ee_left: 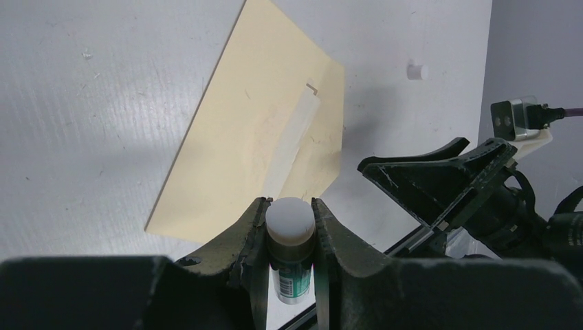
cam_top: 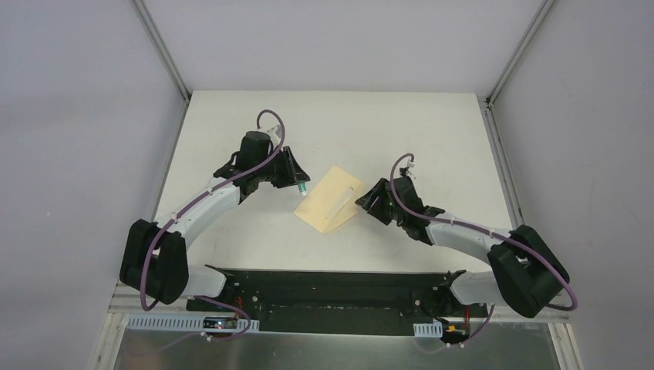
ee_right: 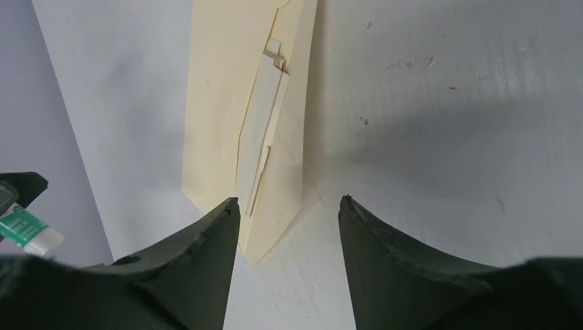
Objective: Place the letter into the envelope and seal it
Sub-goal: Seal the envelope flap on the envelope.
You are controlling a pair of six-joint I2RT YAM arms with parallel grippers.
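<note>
The yellow-tan envelope [cam_top: 328, 199] [ee_left: 254, 124] [ee_right: 220, 103] lies flat mid-table, with a paler strip [ee_right: 260, 130] running along its face. The letter does not show as a separate sheet. My left gripper [cam_top: 299, 183] [ee_left: 289, 203] hovers just left of the envelope, shut on a white-green glue tube [ee_left: 290, 223] [cam_top: 302, 187] whose white end points toward the paper. My right gripper [cam_top: 364, 199] [ee_right: 289, 199] is open at the envelope's right corner. That corner reaches between the fingers, close to the left fingertip [ee_right: 230, 206], and nothing is gripped.
A small white cap [ee_left: 416, 71] lies on the table beyond the envelope. The right arm [ee_left: 467, 185] shows in the left wrist view, close across the envelope. The glue tube [ee_right: 24, 230] shows at the left edge of the right wrist view. Grey walls enclose the white table [cam_top: 401, 131].
</note>
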